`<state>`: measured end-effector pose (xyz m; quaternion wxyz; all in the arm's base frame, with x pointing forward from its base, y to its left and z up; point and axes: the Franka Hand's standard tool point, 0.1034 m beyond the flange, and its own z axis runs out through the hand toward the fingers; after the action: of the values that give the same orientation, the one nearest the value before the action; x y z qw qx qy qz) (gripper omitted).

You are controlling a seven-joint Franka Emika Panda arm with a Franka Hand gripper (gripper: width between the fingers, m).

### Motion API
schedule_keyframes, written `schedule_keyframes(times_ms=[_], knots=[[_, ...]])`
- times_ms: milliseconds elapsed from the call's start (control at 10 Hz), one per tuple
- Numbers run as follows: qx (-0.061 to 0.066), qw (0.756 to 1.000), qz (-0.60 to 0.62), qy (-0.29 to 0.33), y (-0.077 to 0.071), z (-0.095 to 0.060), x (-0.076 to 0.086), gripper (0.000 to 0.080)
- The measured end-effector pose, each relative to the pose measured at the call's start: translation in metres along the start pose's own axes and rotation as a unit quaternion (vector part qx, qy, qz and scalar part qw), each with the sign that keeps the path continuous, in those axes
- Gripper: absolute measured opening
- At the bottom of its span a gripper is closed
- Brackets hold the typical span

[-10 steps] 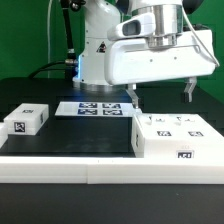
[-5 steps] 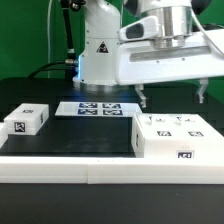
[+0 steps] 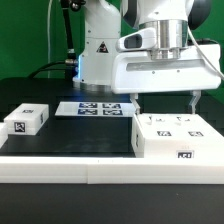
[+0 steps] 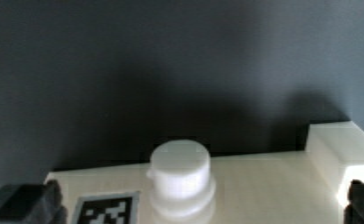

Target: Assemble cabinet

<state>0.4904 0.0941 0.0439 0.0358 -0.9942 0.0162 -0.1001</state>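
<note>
Progress: just starting, I think | fingers (image 3: 195,100): wide apart, holding nothing, just over the cabinet (image 3: 172,138) | cabinet: on the bench (image 3: 85,138), exterior view's right | still to do: small white block (image 3: 25,120) lies alone, well apart

Small block (image 3: 27,119) at exterior view's left; cabinet (image 3: 175,138) at exterior view's right; marker board (image 3: 97,108) behind, between; tool (image 3: 165,103) above cabinet.
</note>
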Motion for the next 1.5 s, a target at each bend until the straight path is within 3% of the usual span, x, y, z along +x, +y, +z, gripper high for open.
schedule_keyframes(times_ms=[400,800,1500], knots=[[0.000,1.000,-0.005,-0.001,0.000,0.001,0.000,0.0797],[-0.009,1.000,0.004,0.014,0.016,0.028,-0.004,0.0797],[-0.010,0.999,-0.017,0.025,0.017,0.032,-0.002,0.0797]])
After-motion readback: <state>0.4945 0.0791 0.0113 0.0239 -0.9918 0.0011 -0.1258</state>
